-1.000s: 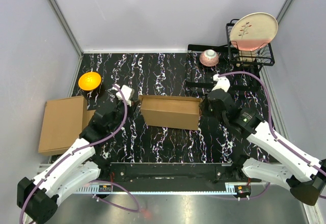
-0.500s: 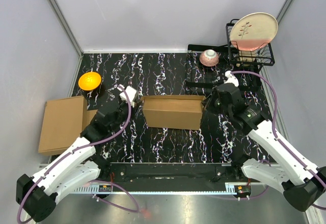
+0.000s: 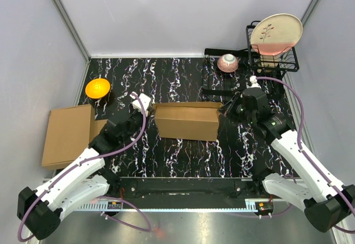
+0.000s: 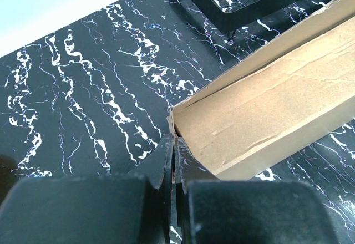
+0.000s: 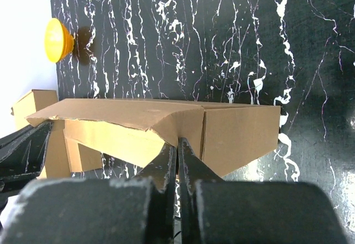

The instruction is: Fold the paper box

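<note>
Shallow rectangular brown corrugated paper box (image 3: pixel 186 122) lies between left gripper (image 4: pixel 171 151) and right gripper (image 5: pixel 178 147), both fully closed, tips at its ends.

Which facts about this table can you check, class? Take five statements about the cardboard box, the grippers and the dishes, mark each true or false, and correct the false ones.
1. The cardboard box sits between the left gripper and the right gripper. True.
2. Both grippers are wide open. False: both are shut, with their tips at the ends of the box.
3. The orange bowl is on the far left of the table. True.
4. The plate lies flat on the table. False: it stands upright in the black rack.
5. The flat cardboard stack lies to the right of the box. False: it lies to its left.
</note>
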`<action>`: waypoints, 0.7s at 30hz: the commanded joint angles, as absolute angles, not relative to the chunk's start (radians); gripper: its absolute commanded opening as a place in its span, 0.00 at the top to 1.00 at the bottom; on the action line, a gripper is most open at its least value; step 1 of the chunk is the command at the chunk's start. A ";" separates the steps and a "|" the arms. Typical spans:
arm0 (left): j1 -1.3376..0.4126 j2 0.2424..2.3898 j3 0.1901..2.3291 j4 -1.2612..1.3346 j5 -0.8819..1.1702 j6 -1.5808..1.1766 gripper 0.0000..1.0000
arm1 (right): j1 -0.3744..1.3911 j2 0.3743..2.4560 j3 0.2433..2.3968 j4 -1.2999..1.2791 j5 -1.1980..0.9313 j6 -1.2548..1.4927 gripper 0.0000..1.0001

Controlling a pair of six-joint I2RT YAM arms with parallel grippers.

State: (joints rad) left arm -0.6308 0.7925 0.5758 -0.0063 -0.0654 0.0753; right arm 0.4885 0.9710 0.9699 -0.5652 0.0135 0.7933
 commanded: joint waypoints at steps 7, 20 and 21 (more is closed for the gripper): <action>-0.640 0.807 0.612 -0.061 -0.087 0.078 1.00 | 0.480 0.950 0.947 -0.472 0.023 0.707 1.00; -0.640 0.807 0.663 -0.067 -0.051 0.005 1.00 | 0.480 0.945 0.902 -0.479 0.074 0.615 1.00; -0.640 0.813 0.670 -0.071 -0.046 0.003 1.00 | 0.480 0.943 0.902 -0.479 0.077 0.609 1.00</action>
